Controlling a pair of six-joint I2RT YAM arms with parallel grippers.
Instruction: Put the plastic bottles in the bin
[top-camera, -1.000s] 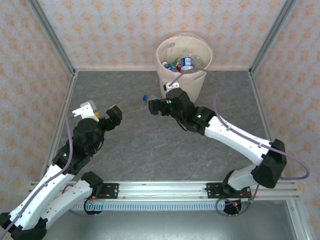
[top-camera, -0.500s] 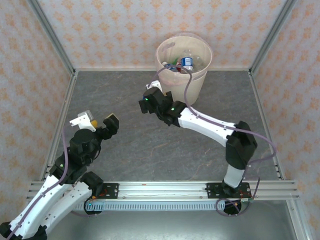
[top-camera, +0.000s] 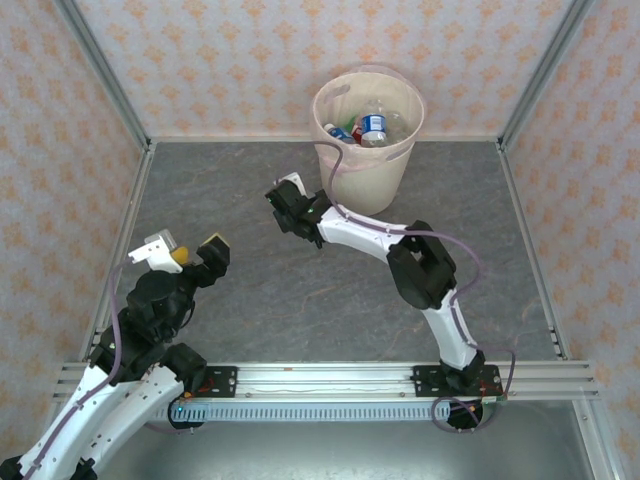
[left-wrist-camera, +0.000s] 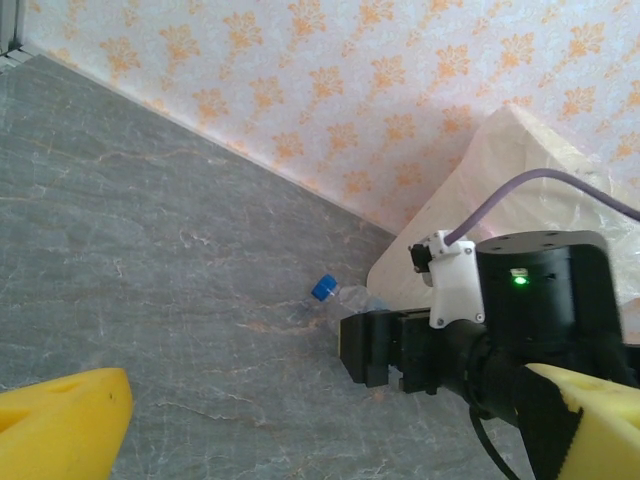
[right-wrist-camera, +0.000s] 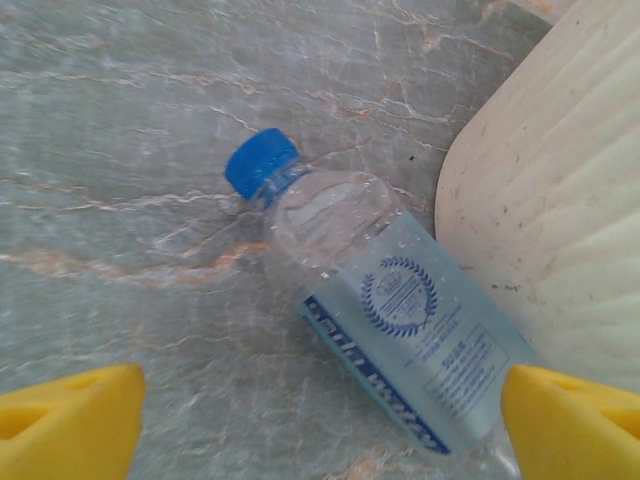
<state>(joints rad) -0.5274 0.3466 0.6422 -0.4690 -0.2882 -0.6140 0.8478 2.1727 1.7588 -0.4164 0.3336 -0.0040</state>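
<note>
The left gripper holds its yellow-padded fingers wide apart with nothing between them. Its wrist camera looks ahead to a clear, blue-capped bottle lying on the table, just beyond the right gripper. The right wrist camera has that bottle aslant between spread fingertips, cap pointing away and base close to the right-hand pad; I cannot tell whether they touch. Just right of those open jaws stands the bin, beside the bottle. The overhead camera adds the binned bottles inside it.
</note>
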